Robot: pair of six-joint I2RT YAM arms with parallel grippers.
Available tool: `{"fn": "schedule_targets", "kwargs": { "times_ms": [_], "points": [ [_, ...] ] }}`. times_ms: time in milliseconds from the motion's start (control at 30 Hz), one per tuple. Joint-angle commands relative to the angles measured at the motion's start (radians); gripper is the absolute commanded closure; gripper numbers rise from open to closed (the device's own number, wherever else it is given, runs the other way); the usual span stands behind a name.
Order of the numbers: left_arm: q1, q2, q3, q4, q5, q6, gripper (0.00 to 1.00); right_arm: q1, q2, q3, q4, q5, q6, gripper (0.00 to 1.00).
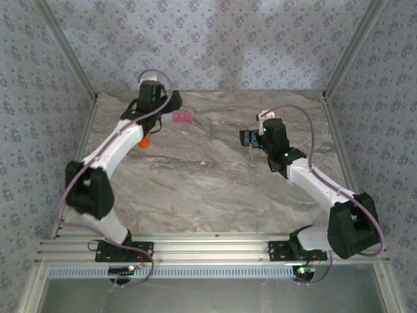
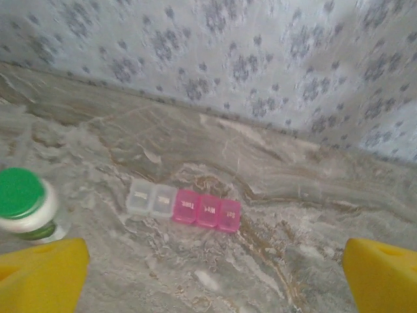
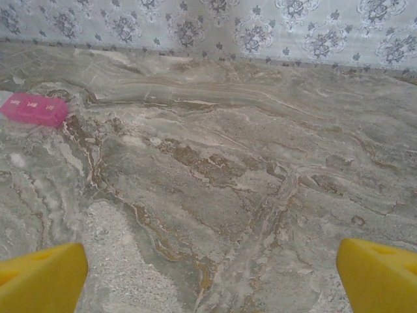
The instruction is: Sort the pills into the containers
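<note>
The wide middle of the marble table (image 1: 208,189) lies bare, free to cross. Upper left of the overhead frame is crowded: the pill box (image 1: 181,118) sits beside the left arm (image 1: 120,147), and in the left wrist view a green-capped bottle (image 2: 23,202) stands near the box's clear end.

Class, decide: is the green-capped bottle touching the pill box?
Apart. The left wrist view shows bare tabletop between the green-capped bottle and the pill box.
</note>
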Motion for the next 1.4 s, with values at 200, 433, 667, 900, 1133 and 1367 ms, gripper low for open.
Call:
{"fn": "schedule_targets", "kwargs": {
  "times_ms": [200,433,667,900,1133,1367],
  "points": [
    [0.043,0.472,0.627,-0.483,0.108,0.066,0.01,0.001,-0.034,-0.029,-0.003,-0.008,0.015,0.0],
    [0.085,0.674,0.888,-0.593,0.168,0.123,0.02,0.0,0.001,-0.022,0.008,-0.025,0.02,0.0],
    [0.127,0.741,0.917,-0.56,0.233,0.135,0.01,0.004,0.029,-0.009,0.003,-0.04,0.027,0.0],
    [0.13,0.819,0.997,-0.61,0.218,0.175,0.09,0.011,0.055,0.008,-0.008,-0.053,0.042,0.0],
    [0.134,0.872,1.032,-0.637,0.159,0.195,0.12,0.023,0.062,0.014,-0.012,-0.054,0.044,0.0],
    [0.135,0.892,1.066,-0.68,0.125,0.198,0.19,0.037,0.075,0.022,-0.017,-0.055,0.049,0.0]
  ]
}}
